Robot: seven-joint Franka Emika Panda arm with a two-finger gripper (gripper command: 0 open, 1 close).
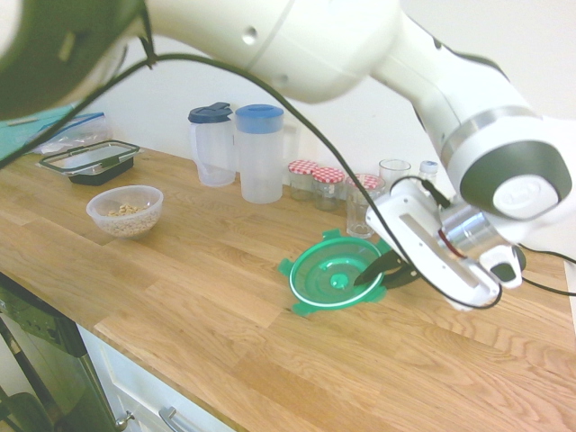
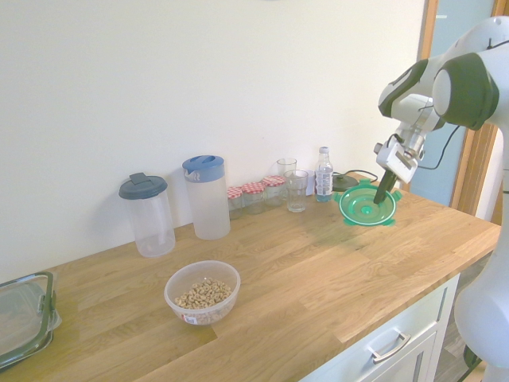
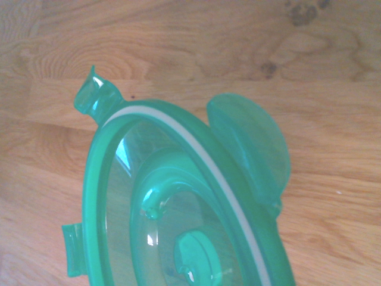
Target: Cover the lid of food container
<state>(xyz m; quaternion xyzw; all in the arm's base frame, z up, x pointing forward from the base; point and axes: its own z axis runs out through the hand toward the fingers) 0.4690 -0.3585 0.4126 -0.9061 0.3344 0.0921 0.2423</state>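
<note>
Gripping the lid (image 1: 326, 273) by its rim, your claw (image 1: 385, 270) is clamped together on the green plastic, fingers closed on the edge nearest the arm. You will see the lid tilted, its hollow underside with the white rim ring and centre knob facing outward; in the second exterior view it appears raised off the tabletop (image 1: 225, 306), with a faint shadow beneath, though whether its low edge still touches the wood cannot be told. The lid sits toward the wall edge of the tabletop, close to the end where the arm stands.

Your food container (image 1: 125, 210), a clear round bowl holding brownish cereal, stands uncovered well apart from the lid, toward the opposite end of the tabletop and nearer the front edge.

Along the wall edge between them stand two clear jugs (image 1: 238, 153) with blue lids, three small jars (image 1: 326, 186) with red checked lids, drinking glasses (image 1: 361, 207) and a small water bottle (image 2: 323, 173). A rectangular dark-rimmed container (image 1: 90, 162) lies at the far end.
</note>
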